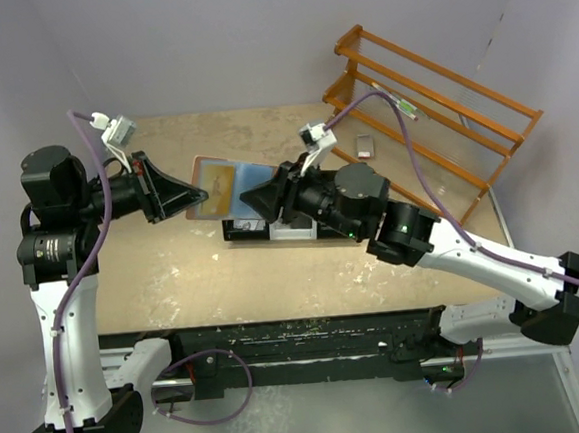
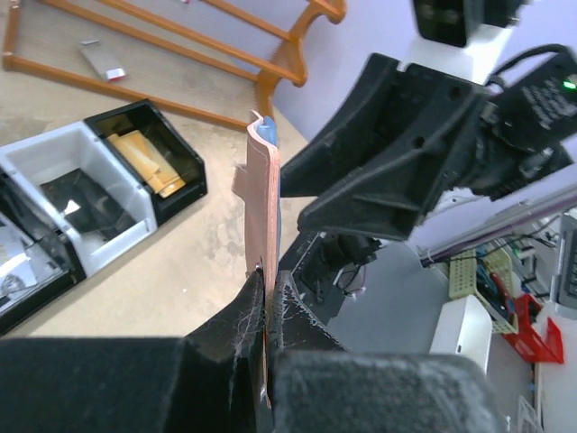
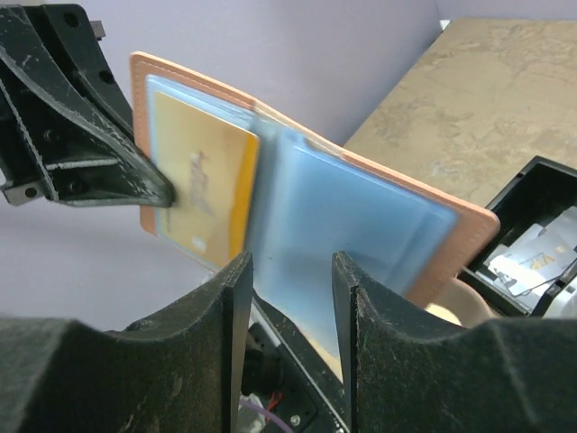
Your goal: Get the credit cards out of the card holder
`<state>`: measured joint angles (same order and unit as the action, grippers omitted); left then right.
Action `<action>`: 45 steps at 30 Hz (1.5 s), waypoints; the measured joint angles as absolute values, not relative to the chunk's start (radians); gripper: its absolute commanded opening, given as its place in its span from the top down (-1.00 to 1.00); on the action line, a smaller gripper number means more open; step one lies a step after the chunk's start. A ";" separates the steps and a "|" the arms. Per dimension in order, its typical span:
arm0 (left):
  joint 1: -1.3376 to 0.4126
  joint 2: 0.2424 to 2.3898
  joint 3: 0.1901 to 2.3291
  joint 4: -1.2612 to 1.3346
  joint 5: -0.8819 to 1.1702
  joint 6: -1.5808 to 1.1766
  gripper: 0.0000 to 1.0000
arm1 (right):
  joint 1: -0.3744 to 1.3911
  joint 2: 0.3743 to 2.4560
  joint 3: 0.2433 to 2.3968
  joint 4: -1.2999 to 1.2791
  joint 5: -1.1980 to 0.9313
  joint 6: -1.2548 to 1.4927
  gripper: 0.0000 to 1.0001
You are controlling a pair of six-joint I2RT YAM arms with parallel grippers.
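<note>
A flat reddish-brown bifold card holder [image 3: 361,216] with a light blue lining is held open and upright in the air above the middle of the bench [image 1: 174,276], toward its far edge. The left end effector [image 2: 268,280] is clamped narrow on one edge of the card holder, its fingers pressed on both faces of the leather. In the left wrist view the card holder shows edge-on, rising straight up from those fingers.

The right end effector [image 3: 290,280] faces the blue inner side, its two black fingers [image 3: 236,298] parted with a clear gap and nothing pinched between them. I cannot tell whether their tips touch the lining.

A yellow-orange rectangular insert [image 3: 203,185] sits in the clear pocket on the half nearer the left end effector.

On the bench below, nearer the near edge, stands a row of small trays. A black tray [image 3: 505,203] holds pale grey and white credit cards [image 3: 532,257]. Another black tray [image 2: 194,176] holds tan-yellow paper pieces [image 2: 149,162], with a white tray [image 2: 54,162] just beside it.

An orange wooden rack [image 2: 290,68] stands at the far right corner.
</note>
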<state>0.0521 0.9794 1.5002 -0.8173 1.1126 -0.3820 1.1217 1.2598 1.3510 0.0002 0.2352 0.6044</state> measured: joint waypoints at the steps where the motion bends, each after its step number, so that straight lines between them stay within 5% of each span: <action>1: 0.052 0.979 1.494 -0.789 1.136 -0.411 1.00 | 1.102 1.239 1.327 0.013 0.197 0.619 0.10; 14: 0.052 0.966 1.401 -0.524 1.318 -0.686 1.00 | 1.068 1.146 1.299 0.059 -0.072 0.695 0.01; 32: 0.052 0.957 1.392 -0.457 1.384 -0.732 1.00 | 1.066 1.242 1.401 0.041 -0.097 0.727 0.05; 45: 0.057 0.936 1.362 -0.345 1.412 -0.828 1.00 | 1.039 1.256 1.368 0.117 -0.206 0.765 0.80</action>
<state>0.0566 0.9356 1.3624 -0.3447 1.4117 -0.8284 1.0389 1.2560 1.3682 0.1173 -0.2062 0.7650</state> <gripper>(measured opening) 0.019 0.181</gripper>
